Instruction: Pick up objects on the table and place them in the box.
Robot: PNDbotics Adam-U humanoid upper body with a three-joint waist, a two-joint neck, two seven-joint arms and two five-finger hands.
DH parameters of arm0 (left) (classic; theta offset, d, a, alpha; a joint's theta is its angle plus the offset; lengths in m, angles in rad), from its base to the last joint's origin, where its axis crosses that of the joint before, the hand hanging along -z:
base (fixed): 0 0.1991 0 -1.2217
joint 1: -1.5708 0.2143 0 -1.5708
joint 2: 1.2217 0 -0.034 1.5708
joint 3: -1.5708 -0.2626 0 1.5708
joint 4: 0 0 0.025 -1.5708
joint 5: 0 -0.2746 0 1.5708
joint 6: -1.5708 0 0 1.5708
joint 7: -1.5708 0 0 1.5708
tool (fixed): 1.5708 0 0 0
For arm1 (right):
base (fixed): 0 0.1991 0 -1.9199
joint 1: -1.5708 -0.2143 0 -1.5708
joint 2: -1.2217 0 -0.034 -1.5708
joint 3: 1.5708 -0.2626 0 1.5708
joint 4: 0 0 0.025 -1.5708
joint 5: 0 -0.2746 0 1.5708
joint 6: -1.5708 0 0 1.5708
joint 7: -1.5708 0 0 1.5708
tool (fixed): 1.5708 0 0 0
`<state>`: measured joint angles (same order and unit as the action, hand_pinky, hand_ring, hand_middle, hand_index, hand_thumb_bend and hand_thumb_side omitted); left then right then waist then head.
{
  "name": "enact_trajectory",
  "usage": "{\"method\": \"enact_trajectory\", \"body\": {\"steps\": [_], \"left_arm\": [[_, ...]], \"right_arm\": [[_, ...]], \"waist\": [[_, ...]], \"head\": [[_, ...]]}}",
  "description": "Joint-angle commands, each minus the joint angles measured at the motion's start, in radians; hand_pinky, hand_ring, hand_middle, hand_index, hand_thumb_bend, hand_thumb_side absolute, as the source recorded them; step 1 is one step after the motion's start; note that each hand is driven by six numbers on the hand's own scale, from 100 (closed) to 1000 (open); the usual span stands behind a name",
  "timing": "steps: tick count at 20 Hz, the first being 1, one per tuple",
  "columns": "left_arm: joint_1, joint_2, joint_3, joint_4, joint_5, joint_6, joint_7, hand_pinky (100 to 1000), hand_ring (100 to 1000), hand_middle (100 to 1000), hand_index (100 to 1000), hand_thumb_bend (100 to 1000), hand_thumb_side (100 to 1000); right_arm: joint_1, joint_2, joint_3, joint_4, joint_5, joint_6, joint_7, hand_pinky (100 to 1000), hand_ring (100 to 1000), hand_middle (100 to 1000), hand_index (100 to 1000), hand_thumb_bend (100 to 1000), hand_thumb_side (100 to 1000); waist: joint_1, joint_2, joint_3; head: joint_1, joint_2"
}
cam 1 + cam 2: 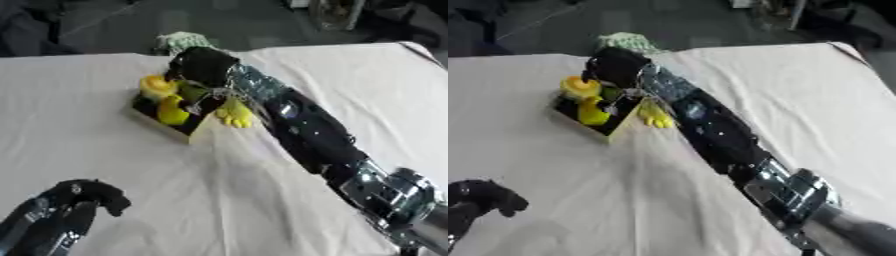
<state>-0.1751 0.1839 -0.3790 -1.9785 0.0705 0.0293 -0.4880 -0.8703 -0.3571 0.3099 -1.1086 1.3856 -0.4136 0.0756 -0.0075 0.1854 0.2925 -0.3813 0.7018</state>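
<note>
the right hand (203,66) hovers over the box (175,117), which sits on the white worktop (262,200) directly beneath it; whether its fingers are curled or holding anything i cannot tell. yellow objects (166,100) already lie in the box, and another yellow piece (234,115) rests just outside its wall, under the wrist. to finish well, lower straight over the opening and avoid nudging the box. the left hand (83,197) idles raised, fingers curled and empty.
</note>
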Motion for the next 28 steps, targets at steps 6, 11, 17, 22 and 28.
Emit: {"method": "enact_trajectory", "body": {"steps": [6, 11, 17, 22, 28], "left_arm": [[-0.004, 0.001, 0.005, -0.021, -0.003, -0.001, 0.008, 711, 670, 507, 725, 100, 668], [0.000, 0.005, 0.008, -0.021, -0.008, -0.001, 0.012, 710, 669, 506, 725, 100, 669], [0.004, 0.008, 0.011, -0.021, -0.016, -0.002, 0.017, 710, 668, 506, 725, 100, 669], [0.004, 0.008, 0.013, -0.021, -0.019, -0.003, 0.020, 709, 667, 505, 724, 100, 669], [0.005, 0.008, 0.014, -0.021, -0.020, -0.002, 0.023, 708, 666, 504, 724, 100, 670]], "right_arm": [[0.001, -0.061, -0.034, -0.088, -0.165, 0.015, 0.024, 713, 753, 718, 887, 100, 191], [0.021, -0.105, -0.064, -0.133, -0.416, 0.087, 0.111, 702, 765, 781, 914, 100, 143], [0.060, -0.148, -0.090, -0.188, -0.523, 0.131, 0.245, 730, 800, 857, 952, 100, 162], [0.088, -0.161, -0.111, -0.138, -0.501, 0.153, 0.309, 754, 833, 912, 970, 100, 192], [0.100, -0.174, -0.144, -0.036, -0.388, 0.190, 0.313, 776, 859, 939, 986, 100, 261]], "waist": [[0.001, -0.013, -0.011], [0.000, -0.015, -0.018], [-0.003, -0.015, -0.026], [-0.003, -0.015, -0.028], [-0.005, -0.015, -0.029]], "head": [[0.003, -0.013], [0.006, -0.013], [0.013, -0.014], [0.014, -0.017], [0.016, -0.021]]}}
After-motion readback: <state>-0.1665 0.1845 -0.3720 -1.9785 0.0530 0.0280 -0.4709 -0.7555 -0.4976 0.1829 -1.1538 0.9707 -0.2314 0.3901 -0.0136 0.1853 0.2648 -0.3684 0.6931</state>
